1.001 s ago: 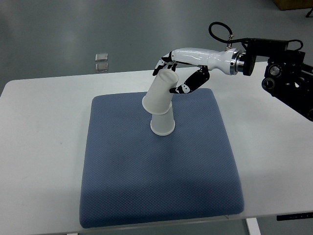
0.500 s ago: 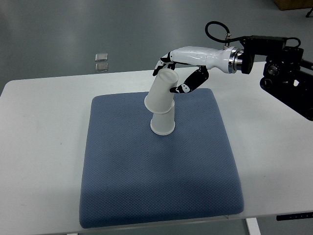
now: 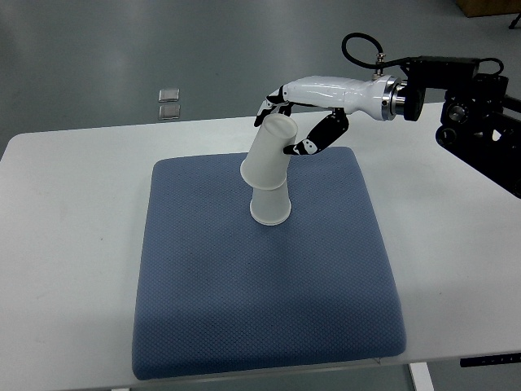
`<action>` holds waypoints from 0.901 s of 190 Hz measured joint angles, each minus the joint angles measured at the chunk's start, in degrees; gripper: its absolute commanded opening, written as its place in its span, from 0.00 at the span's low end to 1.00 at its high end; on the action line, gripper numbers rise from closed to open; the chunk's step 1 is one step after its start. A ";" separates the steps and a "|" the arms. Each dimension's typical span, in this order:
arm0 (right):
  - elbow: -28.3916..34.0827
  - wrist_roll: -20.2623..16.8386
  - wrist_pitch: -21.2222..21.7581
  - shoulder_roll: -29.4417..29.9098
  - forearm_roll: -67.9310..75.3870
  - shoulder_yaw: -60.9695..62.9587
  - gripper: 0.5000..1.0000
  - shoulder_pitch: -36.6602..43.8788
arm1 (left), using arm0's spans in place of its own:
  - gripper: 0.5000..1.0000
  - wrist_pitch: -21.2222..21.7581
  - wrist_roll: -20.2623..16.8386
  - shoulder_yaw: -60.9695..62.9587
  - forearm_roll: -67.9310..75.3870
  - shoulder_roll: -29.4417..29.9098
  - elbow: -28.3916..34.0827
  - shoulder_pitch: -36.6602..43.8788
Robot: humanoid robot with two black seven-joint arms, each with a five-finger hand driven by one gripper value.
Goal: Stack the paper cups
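A white paper cup (image 3: 270,205) stands upside down on the blue pad (image 3: 260,277). A second white paper cup (image 3: 269,155), also upside down, sits over it, leaning a little to the right. My right hand (image 3: 286,126) comes in from the right and is shut on the upper cup near its base, fingers behind it and thumb in front. The left arm does not show.
The blue pad lies on a white table (image 3: 73,244). Two small square tiles (image 3: 169,103) lie on the floor beyond the table's far edge. The black arm mount (image 3: 480,106) is at the right.
The upper cup has hardly changed its tilt or its place over the lower cup. The right hand has hardly moved either.
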 measured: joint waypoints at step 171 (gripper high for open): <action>-0.98 -0.09 -0.97 0.56 -2.93 -0.78 0.28 -0.85 | 1.00 0.00 0.02 0.00 0.00 0.00 0.00 0.01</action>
